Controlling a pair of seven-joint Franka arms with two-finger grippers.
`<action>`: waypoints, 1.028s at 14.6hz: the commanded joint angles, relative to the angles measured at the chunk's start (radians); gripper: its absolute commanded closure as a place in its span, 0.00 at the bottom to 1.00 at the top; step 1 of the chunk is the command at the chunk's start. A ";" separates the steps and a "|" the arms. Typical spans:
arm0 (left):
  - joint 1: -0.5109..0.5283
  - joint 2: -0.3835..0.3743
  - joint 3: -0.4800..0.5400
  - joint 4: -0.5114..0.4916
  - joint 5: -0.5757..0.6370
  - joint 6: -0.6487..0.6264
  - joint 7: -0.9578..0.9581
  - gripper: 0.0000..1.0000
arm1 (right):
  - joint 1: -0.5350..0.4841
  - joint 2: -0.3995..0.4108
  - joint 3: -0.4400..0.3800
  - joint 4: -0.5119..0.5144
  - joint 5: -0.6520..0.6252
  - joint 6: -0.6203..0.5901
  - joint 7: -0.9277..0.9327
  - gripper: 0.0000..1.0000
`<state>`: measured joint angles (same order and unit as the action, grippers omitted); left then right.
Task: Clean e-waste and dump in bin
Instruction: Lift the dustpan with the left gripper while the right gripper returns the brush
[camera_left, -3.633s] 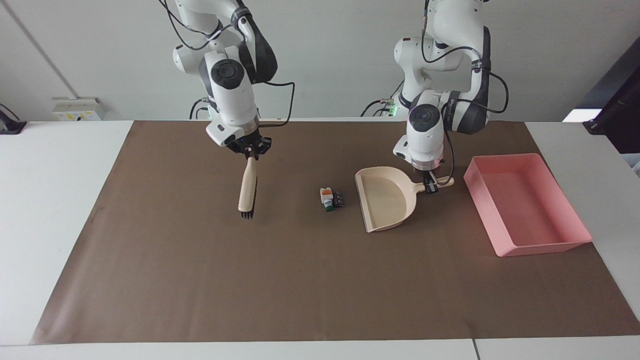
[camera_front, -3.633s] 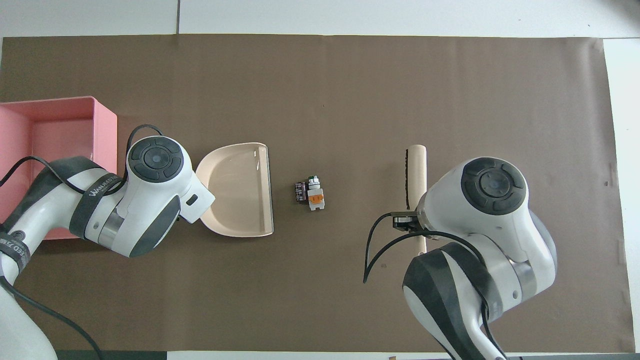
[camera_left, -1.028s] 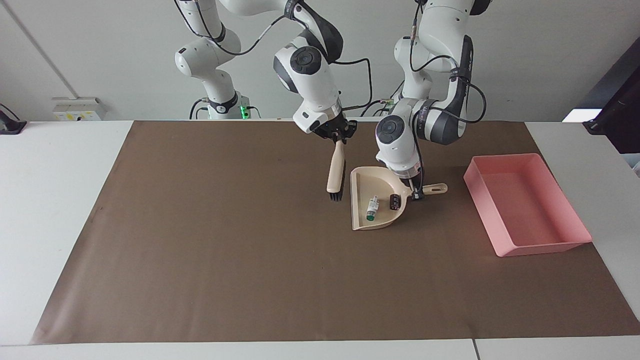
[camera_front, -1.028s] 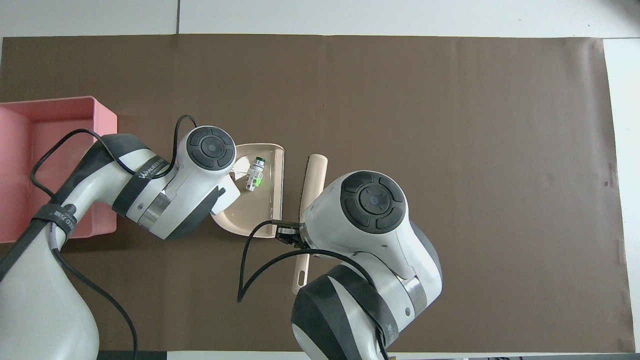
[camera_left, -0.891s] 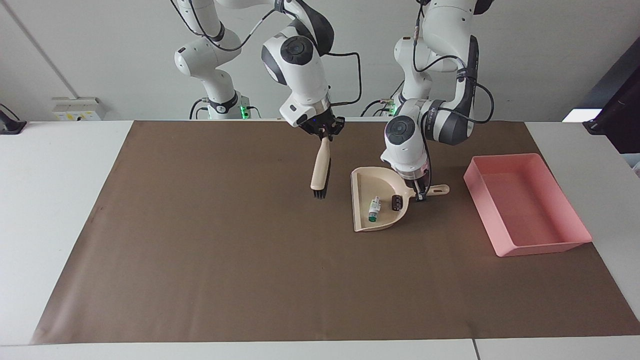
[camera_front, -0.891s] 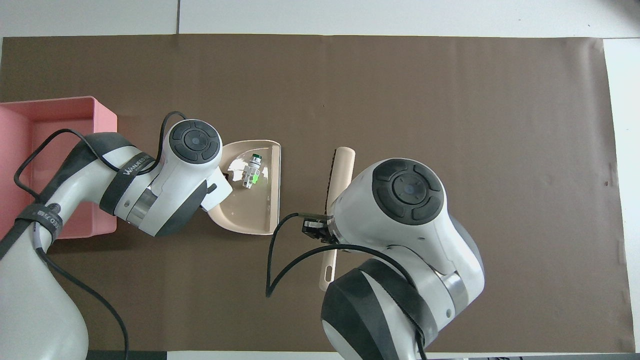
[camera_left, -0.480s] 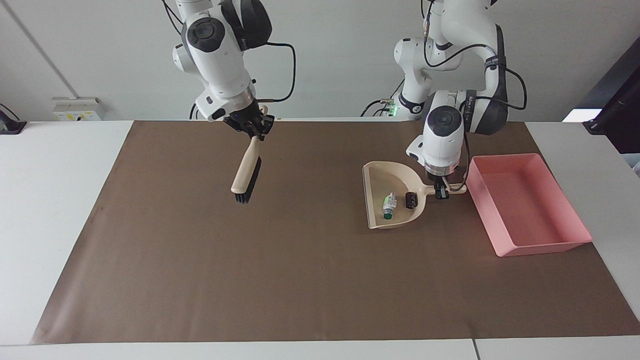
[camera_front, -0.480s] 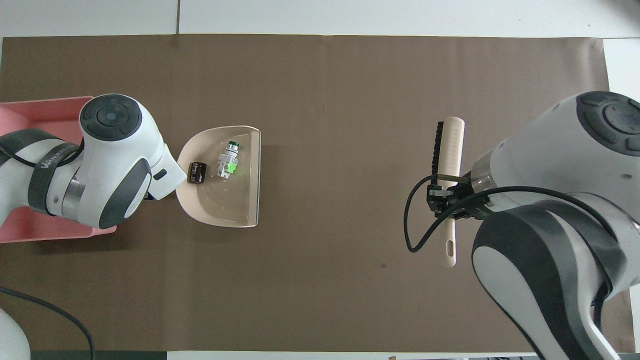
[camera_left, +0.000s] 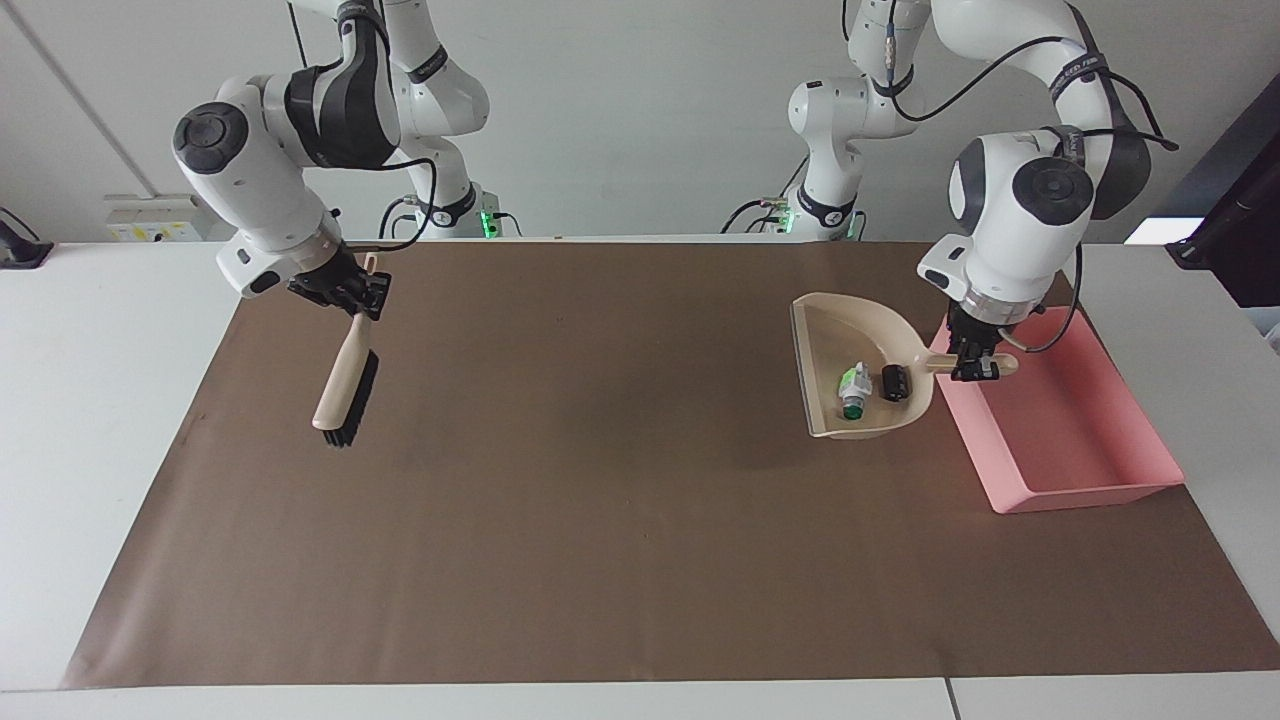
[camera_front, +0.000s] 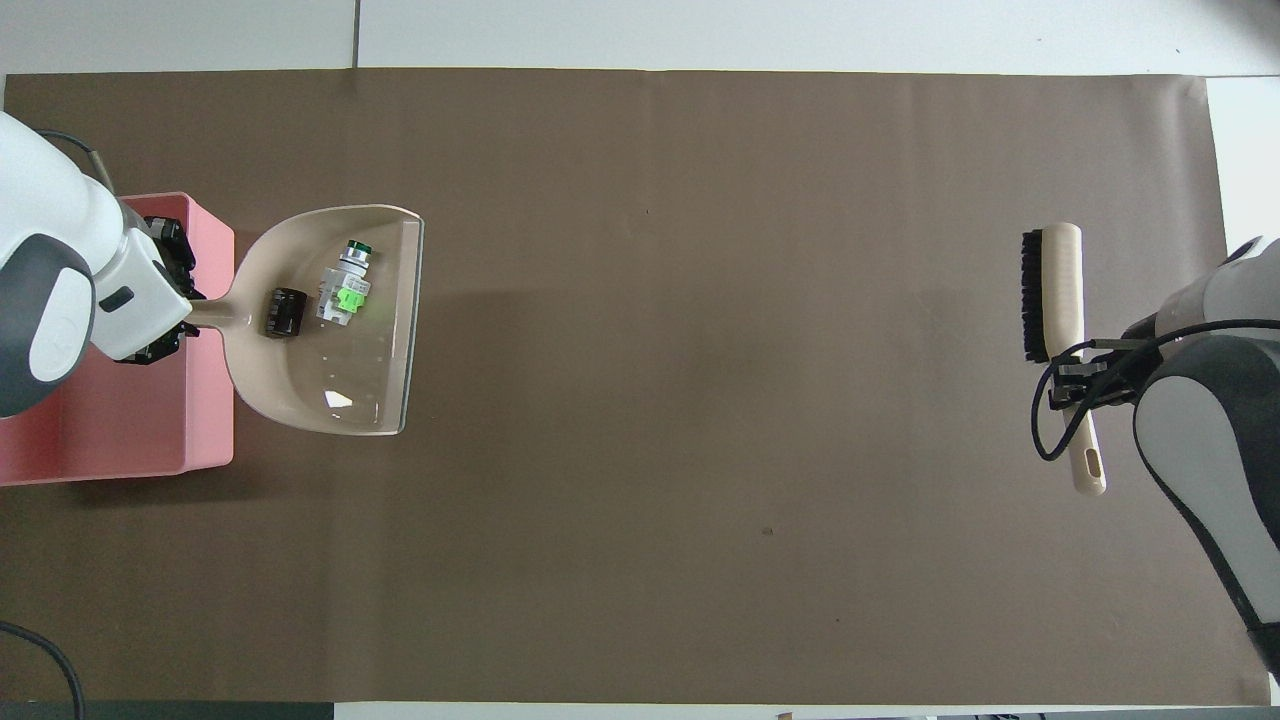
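Holding both e-waste bits, dustpan hangs beside the bin.

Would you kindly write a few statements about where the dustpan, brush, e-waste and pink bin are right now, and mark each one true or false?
1. Both bits of e-waste, the white piece and the dark cylinder, lie in the dustpan. True.
2. The left hand grips the dustpan by its handle. True.
3. The dustpan rests flat on the brown mat. False: it is held up in the air, beside the bin.
4. The e-waste is already in the bin. False: no e-waste shows in the bin.
5. The right hand holds the brush, bristles hanging down over the mat. True.
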<state>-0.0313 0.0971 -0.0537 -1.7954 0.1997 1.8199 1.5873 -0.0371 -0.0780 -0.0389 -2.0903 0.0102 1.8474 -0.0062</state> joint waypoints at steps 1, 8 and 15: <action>0.059 0.044 -0.003 0.099 -0.026 -0.054 0.106 1.00 | -0.044 0.009 0.019 -0.101 -0.029 0.151 -0.073 1.00; 0.226 0.088 0.011 0.169 0.022 -0.036 0.269 0.99 | -0.101 0.047 0.019 -0.154 -0.104 0.205 -0.163 1.00; 0.226 0.110 0.104 0.171 0.256 0.071 0.202 0.99 | -0.150 0.096 0.021 -0.182 -0.104 0.256 -0.161 0.83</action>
<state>0.2034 0.1888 0.0269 -1.6530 0.4004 1.8694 1.8274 -0.1627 0.0146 -0.0344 -2.2604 -0.0749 2.0743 -0.1501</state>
